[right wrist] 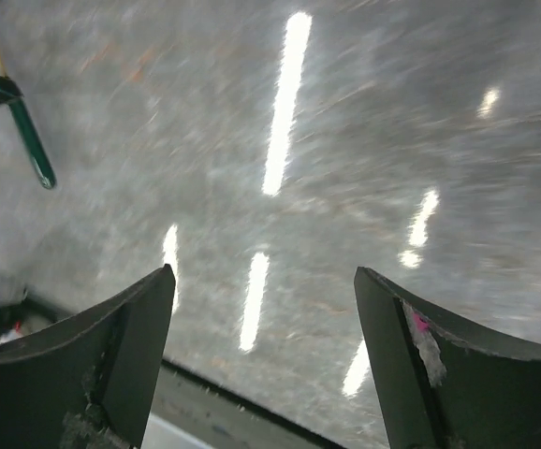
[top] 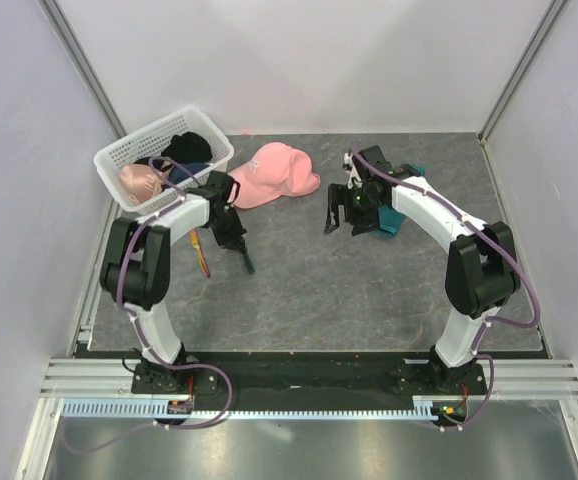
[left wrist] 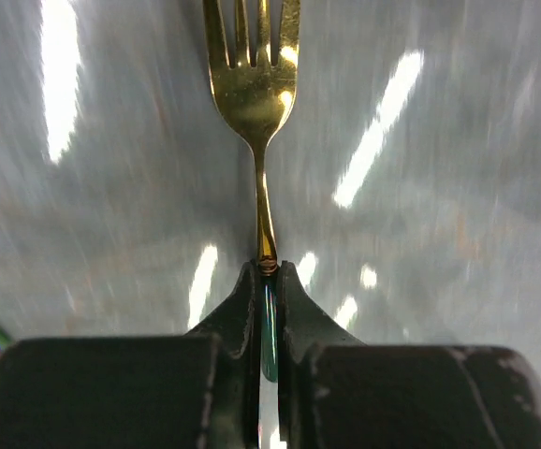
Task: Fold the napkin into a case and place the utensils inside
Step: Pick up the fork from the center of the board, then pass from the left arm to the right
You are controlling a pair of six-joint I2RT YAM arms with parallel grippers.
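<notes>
My left gripper (top: 233, 237) (left wrist: 269, 267) is shut on the fork (left wrist: 252, 84), pinching the top of its dark handle. The gold head points away from the wrist over the grey table. In the top view a slim dark end (top: 248, 262) sticks out past this gripper. The thin purple-and-orange piece (top: 202, 252) lies on the table just left of it. My right gripper (top: 341, 213) (right wrist: 263, 281) is open and empty above bare table. The teal-green napkin (top: 390, 226) lies bunched under my right arm, mostly hidden, with another bit showing behind (top: 416, 170).
A white plastic basket (top: 115, 157) holding clothes stands at the back left. A pink cap (top: 274, 172) lies beside it at the back middle. White walls close the table on three sides. A dark teal bar (right wrist: 32, 150) shows at the right wrist view's upper left.
</notes>
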